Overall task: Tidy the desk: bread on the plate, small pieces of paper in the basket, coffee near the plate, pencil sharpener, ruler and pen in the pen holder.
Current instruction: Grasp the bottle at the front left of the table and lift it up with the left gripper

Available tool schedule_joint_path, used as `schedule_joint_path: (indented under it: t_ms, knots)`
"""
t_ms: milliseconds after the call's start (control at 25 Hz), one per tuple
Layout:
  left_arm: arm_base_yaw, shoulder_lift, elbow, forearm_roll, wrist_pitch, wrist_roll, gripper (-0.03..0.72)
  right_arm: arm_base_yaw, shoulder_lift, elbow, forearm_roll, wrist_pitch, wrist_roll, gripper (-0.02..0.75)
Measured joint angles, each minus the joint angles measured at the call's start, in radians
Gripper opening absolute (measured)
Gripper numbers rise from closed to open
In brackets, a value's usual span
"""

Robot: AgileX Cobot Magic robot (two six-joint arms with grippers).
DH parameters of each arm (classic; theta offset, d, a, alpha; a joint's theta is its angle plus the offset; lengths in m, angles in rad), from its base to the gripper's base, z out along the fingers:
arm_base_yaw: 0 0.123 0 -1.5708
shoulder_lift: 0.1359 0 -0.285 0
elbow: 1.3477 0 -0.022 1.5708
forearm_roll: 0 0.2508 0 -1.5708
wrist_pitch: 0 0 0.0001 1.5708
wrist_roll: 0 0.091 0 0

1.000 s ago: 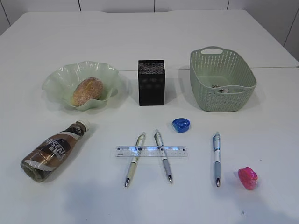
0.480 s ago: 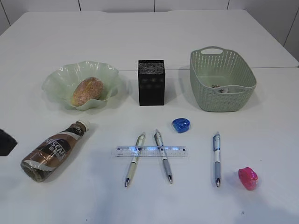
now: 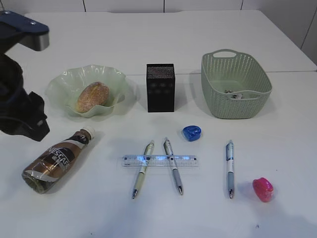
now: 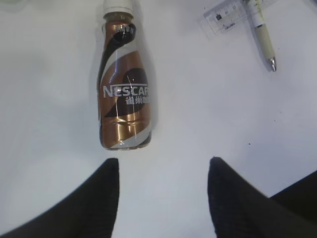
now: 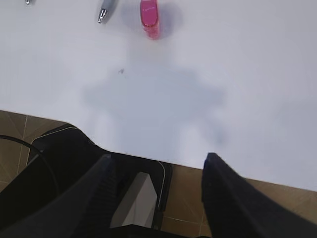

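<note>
Over the desk's [image 3: 208, 44] left edge: left gripper [image 4: 161, 198] above the lying coffee [image 3: 55, 161].
Fingers spread, empty, aligned to straddle the bottle; right gripper [image 5: 156, 198] also apart, idle; bread [image 3: 92, 96] sits on the plate [image 3: 62, 82].

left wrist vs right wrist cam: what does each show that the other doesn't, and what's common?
Only the left wrist view: the coffee lying on its side, cap pointing away from the camera, plus an end of the ruler with a pen across it, and the open left gripper with nothing between its fingers.

Only the right wrist view: the pink pencil sharpener, the tip of another pen, the desk's near edge with brown floor below it, and the open, empty right gripper.

Both: the white desk.
</note>
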Motion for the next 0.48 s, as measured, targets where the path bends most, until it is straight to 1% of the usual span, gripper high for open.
schedule_joint_path:
  t_ms: [160,280,480]
  knots:
    - [0.007,0.100,-0.040,0.000,0.026,-0.004,0.401,0.000,0.000,0.000,-0.004,-0.011,0.001,0.440]
    - [0.039,0.163,-0.070,-0.002,0.033,-0.004,0.414,0.000,0.000,0.000,-0.004,-0.024,0.001,0.440]
    - [0.103,0.245,-0.116,0.000,0.052,-0.001,0.518,0.000,0.000,0.000,-0.004,-0.031,0.002,0.440]
